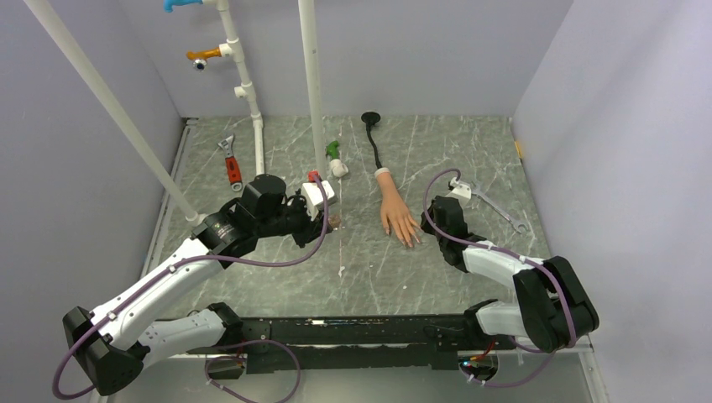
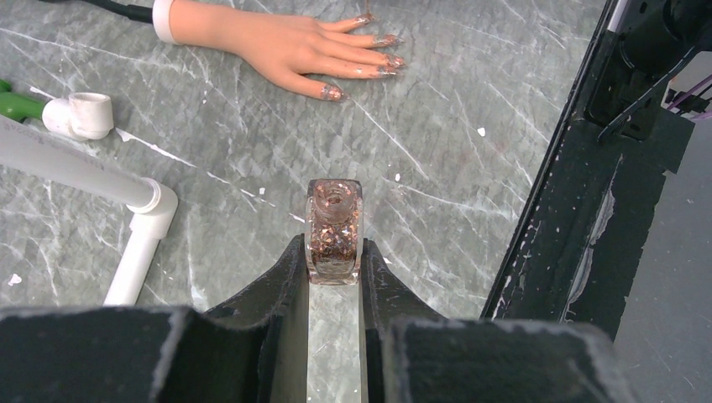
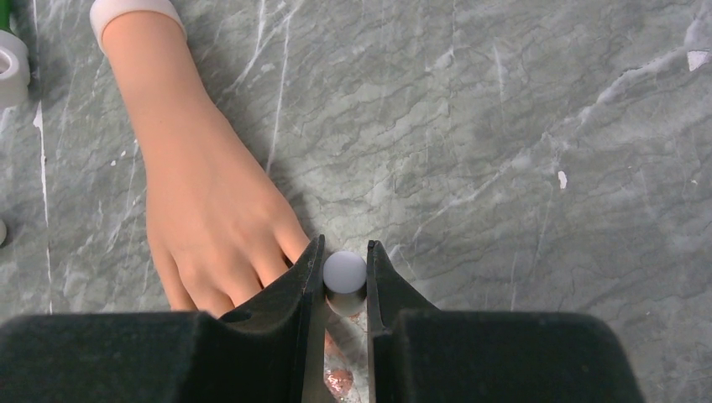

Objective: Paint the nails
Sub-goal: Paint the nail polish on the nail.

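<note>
Black plastic fingers of the left pincer [image 2: 334, 252] are clamping a small clear polish bottle [image 2: 334, 225] by its sides. The bottle is uncapped, packed with coppery glitter, and its open mouth is facing the wrist camera. The right pincer [image 3: 344, 248] is squeezing a round white cap [image 3: 345, 272] between its tips. It is hanging directly over the fingertips of the mannequin hand [image 3: 206, 201] (whether anything under the cap is touching a finger is hidden).

The peach rubber hand is lying palm down on the grey-green marbled bench [image 2: 470, 92], with its fingers pointing toward the arms' bases. Its wrist is ending in a white cuff, and a black stem [image 1: 373, 143] is running from there toward the back wall. The nails [image 2: 386, 40] are showing coppery glitter in the left wrist view.

The bottle is sitting well apart from the hand, to its left. Near the left arm, white pipes [image 2: 138, 227] are running across the bench, with a green-handled fitting [image 2: 75, 113] beside them. A red-handled wrench [image 1: 231, 168] is lying at the back left, and a silver wrench [image 1: 495, 206] is lying behind the right arm.
</note>
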`<state>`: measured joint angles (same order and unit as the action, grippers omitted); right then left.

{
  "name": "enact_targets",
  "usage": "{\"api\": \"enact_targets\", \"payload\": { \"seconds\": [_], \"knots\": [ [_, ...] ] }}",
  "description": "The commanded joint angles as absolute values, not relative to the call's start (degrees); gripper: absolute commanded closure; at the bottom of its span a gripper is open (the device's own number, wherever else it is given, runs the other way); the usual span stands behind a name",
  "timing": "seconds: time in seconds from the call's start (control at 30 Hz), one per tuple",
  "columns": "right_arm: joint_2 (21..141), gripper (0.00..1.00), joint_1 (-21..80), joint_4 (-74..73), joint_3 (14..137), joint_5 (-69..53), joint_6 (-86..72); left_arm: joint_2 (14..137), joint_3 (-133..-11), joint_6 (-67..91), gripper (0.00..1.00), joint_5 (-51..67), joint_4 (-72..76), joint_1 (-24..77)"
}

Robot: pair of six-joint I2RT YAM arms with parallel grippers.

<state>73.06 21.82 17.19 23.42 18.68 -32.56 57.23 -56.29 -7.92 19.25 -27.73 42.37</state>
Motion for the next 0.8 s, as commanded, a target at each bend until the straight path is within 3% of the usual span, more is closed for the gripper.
{"api": "enact_targets", "payload": {
  "seconds": [0.0,0.77],
  "knots": [
    [72.02,1.00,21.58,18.28,22.95,17.52,-32.95,57.09,-59.09,-8.56,1.00,20.14,-26.37,42.70],
    [69.22,1.00,21.58,16.47,21.03,18.90,-32.87,56.89,-59.17,-8.58,1.00,19.96,-26.45,42.72]
  ]
}}
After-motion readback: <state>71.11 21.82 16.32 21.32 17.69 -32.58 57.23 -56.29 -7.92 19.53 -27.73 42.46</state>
